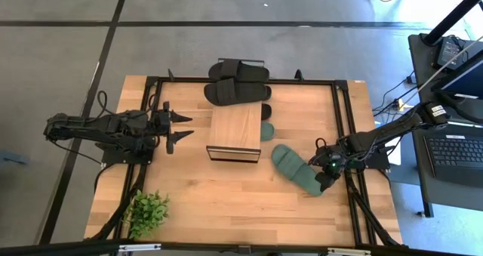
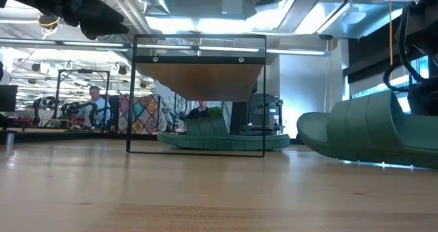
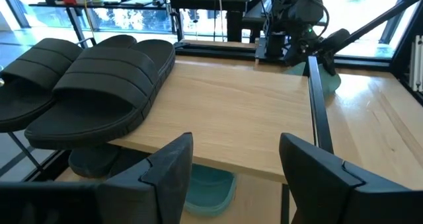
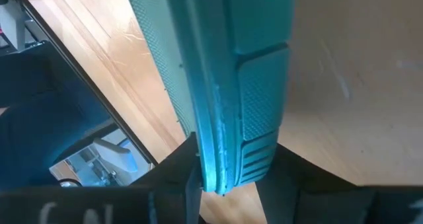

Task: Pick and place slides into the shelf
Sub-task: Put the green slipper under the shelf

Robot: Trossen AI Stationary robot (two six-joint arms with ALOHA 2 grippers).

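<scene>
- Right gripper (image 1: 326,177) is clamped on the edge of a dark green slide (image 1: 296,168) held just above the surface (image 1: 226,203).
- Left gripper (image 1: 183,128) hangs with fingers apart, the shelf (image 1: 235,131) just ahead of it.

Table (image 1: 226,203): light wooden planks, black frame rails along the edges.
Shelf (image 1: 235,128): stands mid-table, plank top on thin black frame.
On shelf top: two black slides (image 1: 238,92).
Under shelf: green slide (image 2: 222,137).
Just above table: second green slide (image 1: 296,168). On table: potted plant (image 1: 147,211).
</scene>
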